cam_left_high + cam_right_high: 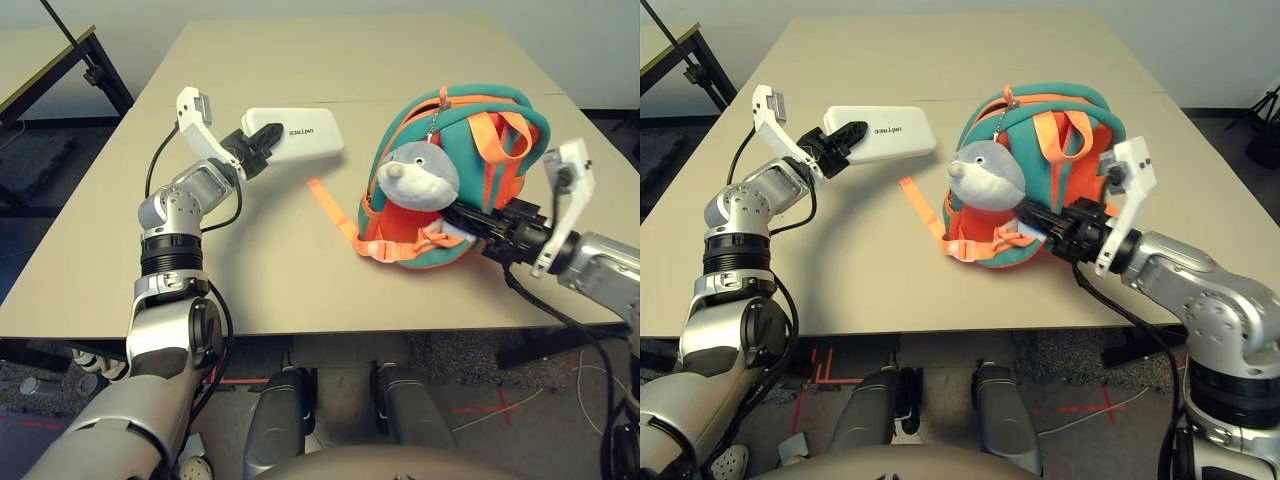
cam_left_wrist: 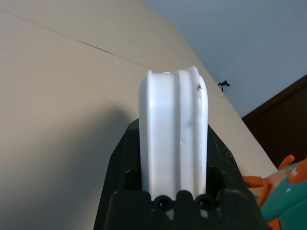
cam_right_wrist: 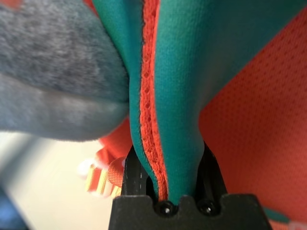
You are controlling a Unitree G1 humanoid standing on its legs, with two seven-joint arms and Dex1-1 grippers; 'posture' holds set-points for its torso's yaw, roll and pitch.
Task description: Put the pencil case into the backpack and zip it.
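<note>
At the upper left of the head views I have my left gripper (image 1: 262,142) clamped on the near end of the pencil case (image 1: 300,137), the jaws pinching its two flat faces; the left wrist view shows the white shell wedged edge-on between the black fingers (image 2: 121,158), so I judge the hold firm enough to carry it. The case lies roughly level with its far end toward the middle of the worktop (image 1: 270,260), well apart from the bag; it hangs well clear of the surface. I hold it by the end so that the free end can go into the opening first. A loose orange strap (image 1: 330,207) trails across the worktop between the case and the bag. Right of centre the backpack (image 1: 500,110) lies with its grey plush animal (image 1: 420,175) facing me. From the lower right my right gripper (image 1: 462,215) has its jaws pressed nearly together on a fold of the bag's teal trim with its orange edging, as the right wrist view shows the fabric (image 3: 177,120) nipped between the fingers. I take that pinch as a way to steady the bag and pull its mouth apart for the case. No open mouth is visible yet, so the insertion and the zipping both remain.
</note>
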